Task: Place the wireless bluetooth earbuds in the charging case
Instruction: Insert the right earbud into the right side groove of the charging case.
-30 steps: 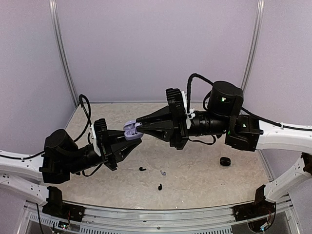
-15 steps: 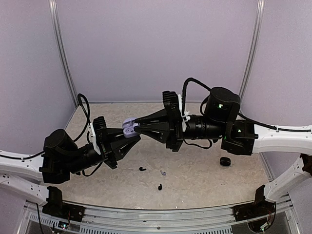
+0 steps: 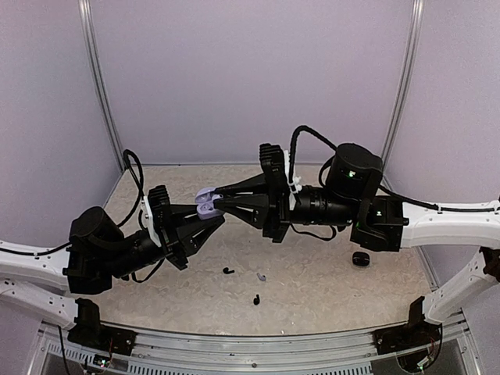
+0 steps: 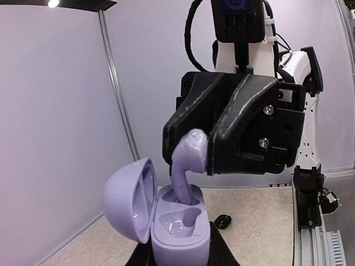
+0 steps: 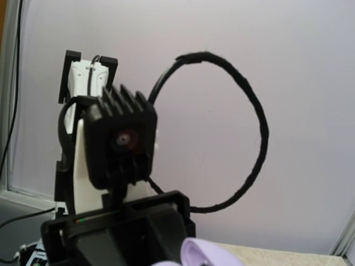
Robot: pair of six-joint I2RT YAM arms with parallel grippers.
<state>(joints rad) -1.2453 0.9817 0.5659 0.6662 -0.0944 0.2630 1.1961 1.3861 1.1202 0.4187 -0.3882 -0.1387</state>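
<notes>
My left gripper (image 3: 205, 214) is shut on an open lavender charging case (image 3: 206, 206) and holds it above the table. In the left wrist view the case (image 4: 178, 235) stands upright with its lid (image 4: 128, 200) swung left. My right gripper (image 3: 218, 200) is shut on a lavender earbud (image 4: 188, 163). The earbud's stem sits in the case's far socket and its head is still above the rim. The near socket (image 4: 180, 221) is bare. Two black earbuds (image 3: 227, 271) (image 3: 256, 299) and a pale one (image 3: 261, 276) lie on the table. The right wrist view shows mostly the left arm, with a bit of lavender at the bottom edge.
A shut black case (image 3: 360, 258) lies on the table at the right, under the right arm; it also shows in the left wrist view (image 4: 223, 222). Lavender walls close in the back and sides. A metal rail (image 3: 250, 344) runs along the near edge.
My right gripper has moved left toward the case with the lavender earbud, and the stem has gone into the far socket. The left gripper has hardly moved.
</notes>
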